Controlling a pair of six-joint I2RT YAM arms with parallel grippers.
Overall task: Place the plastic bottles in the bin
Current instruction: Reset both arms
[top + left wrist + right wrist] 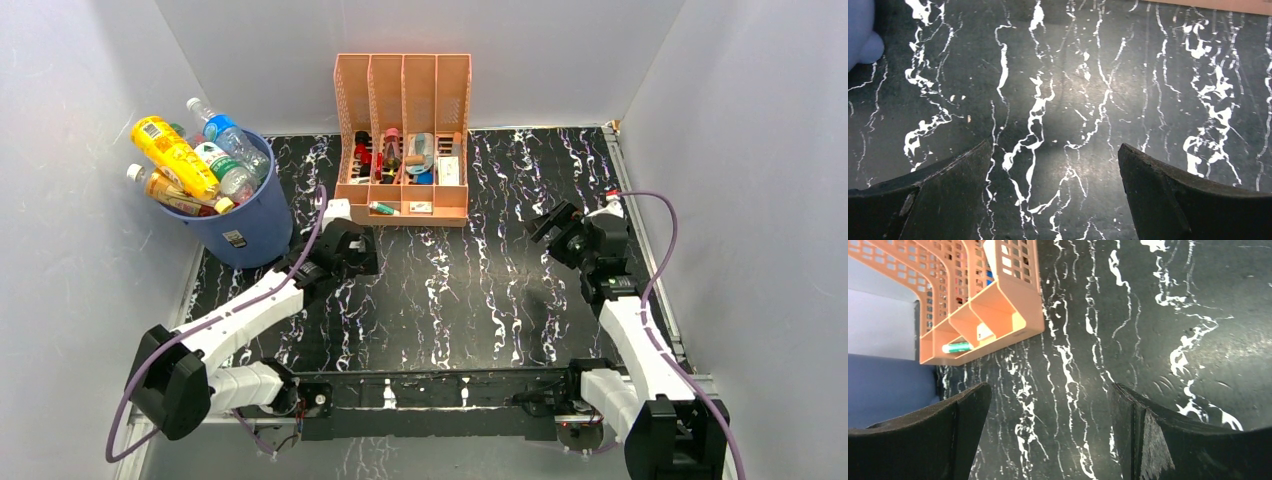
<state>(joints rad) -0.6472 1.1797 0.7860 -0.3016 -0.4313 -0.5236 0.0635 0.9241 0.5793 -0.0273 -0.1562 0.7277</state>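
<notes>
Plastic bottles (178,157) crowd the bin (265,215) at ten o'clock, their lower halves hidden inside. Left tool (1054,150) and right tool (1048,390) gape empty above the tabletop (450,300), finger bases cut off.

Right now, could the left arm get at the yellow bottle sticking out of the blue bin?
Probably yes. The left end effector is open and empty beside the bin, with only table between them. The yellow bottle pokes above the rim, though on the side away from the arm.
</notes>
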